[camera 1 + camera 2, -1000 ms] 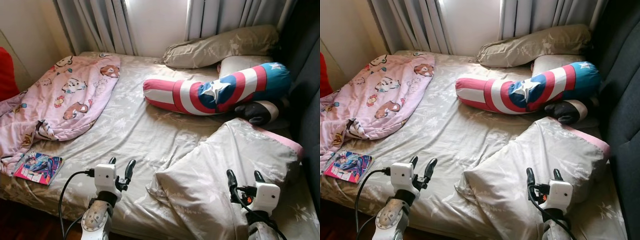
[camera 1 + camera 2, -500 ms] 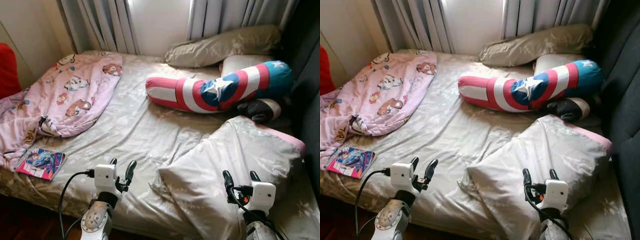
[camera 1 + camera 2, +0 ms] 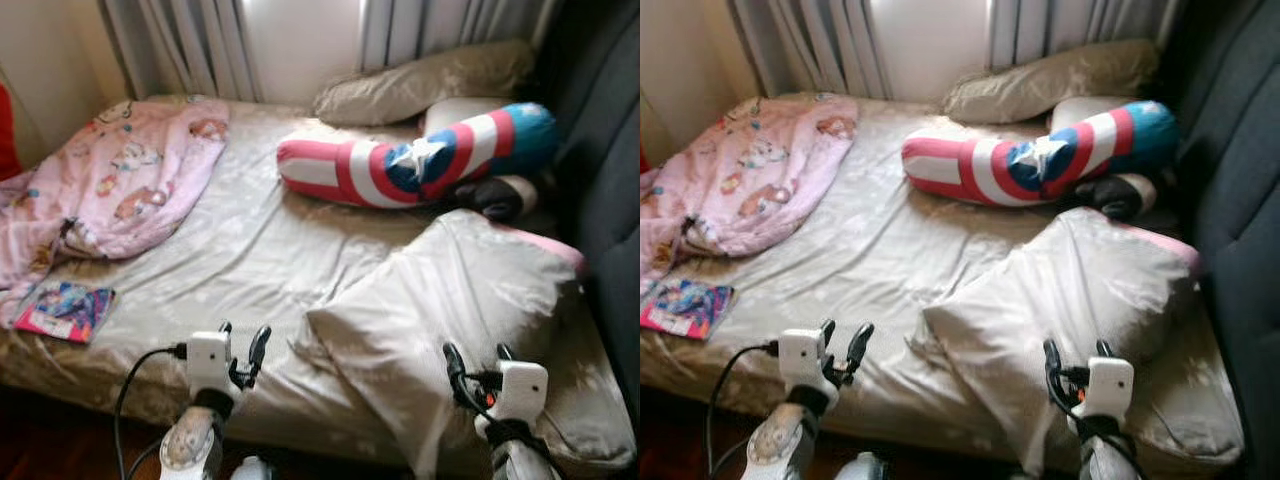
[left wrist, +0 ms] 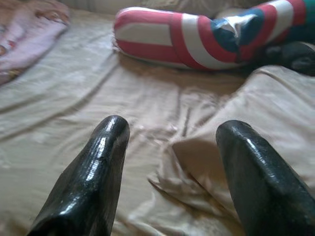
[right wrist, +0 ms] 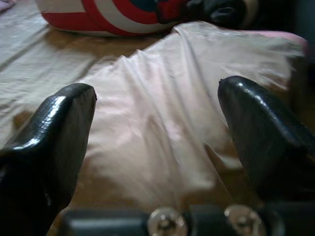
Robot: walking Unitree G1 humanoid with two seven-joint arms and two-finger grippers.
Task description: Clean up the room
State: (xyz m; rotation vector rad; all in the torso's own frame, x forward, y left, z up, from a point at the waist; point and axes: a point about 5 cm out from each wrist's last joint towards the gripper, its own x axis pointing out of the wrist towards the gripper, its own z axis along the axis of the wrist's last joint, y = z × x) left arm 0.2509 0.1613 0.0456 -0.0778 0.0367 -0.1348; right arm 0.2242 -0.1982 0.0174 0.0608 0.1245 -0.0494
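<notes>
I stand at the side of the bed (image 3: pixel 250 250) with both arms raised and nothing held: my left tool (image 3: pixel 243 345) is spread wide above the sheet near the mattress edge, and my right tool (image 3: pixel 476 358) is spread wide over the near end of the big grey pillow (image 3: pixel 450 300). That pillow lies askew, its lower corner at the bed's edge, so a careless pull could drag it onto the floor. The striped bolster (image 3: pixel 410 165) lies across the middle, the pink blanket (image 3: pixel 120 180) is bunched on my left, and a book (image 3: pixel 60 310) sits close to that edge, where tugging the blanket could knock it off. No bin, basket or other container is in sight.
</notes>
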